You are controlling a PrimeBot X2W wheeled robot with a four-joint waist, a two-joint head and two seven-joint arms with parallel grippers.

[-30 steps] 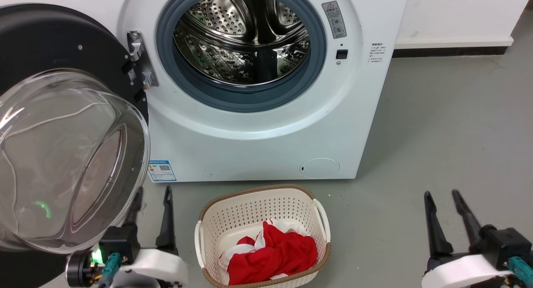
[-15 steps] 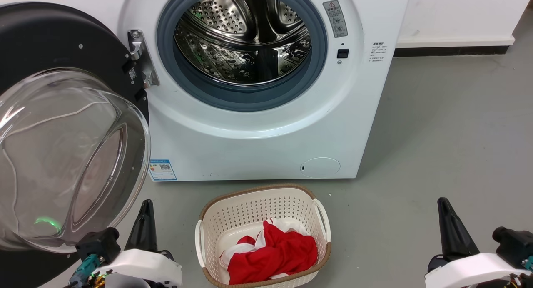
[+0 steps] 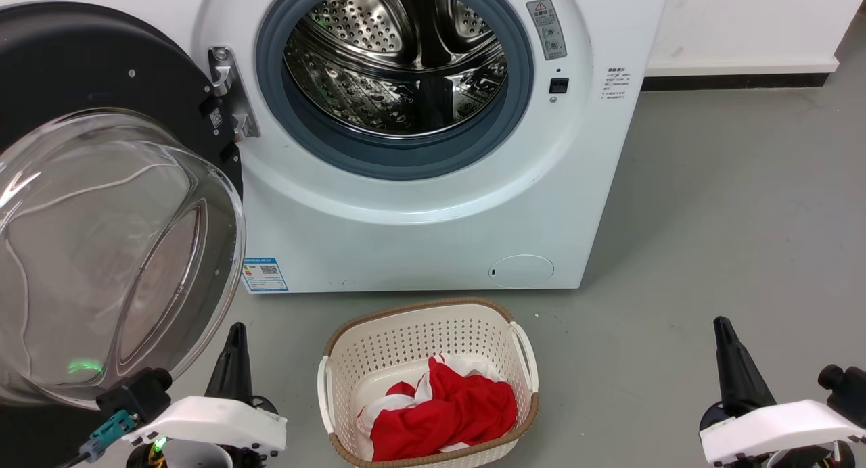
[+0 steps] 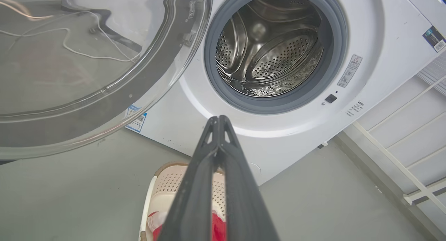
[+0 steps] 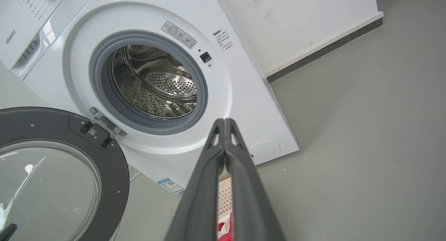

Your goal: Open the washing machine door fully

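The washing machine is a white front-loader, and its steel drum lies exposed inside the grey gasket. The washing machine door stands swung out to the left on its hinge. Its black ring carries a bulging clear glass bowl that faces me. My left gripper is shut and empty, held above the floor just right of the glass bowl's lower edge and apart from it. My right gripper is shut and empty at the lower right, far from the machine. The left gripper and the right gripper show their fingers pressed together in their own wrist views. The door also appears in the right wrist view.
A cream laundry basket holding red and white cloth sits on the grey floor in front of the machine, between my two arms. Open floor stretches to the right toward a white wall with a dark skirting.
Both grippers were open a second ago and have since shut. Each arm has drawn back slightly toward the bottom of the head view. The door stands as before.
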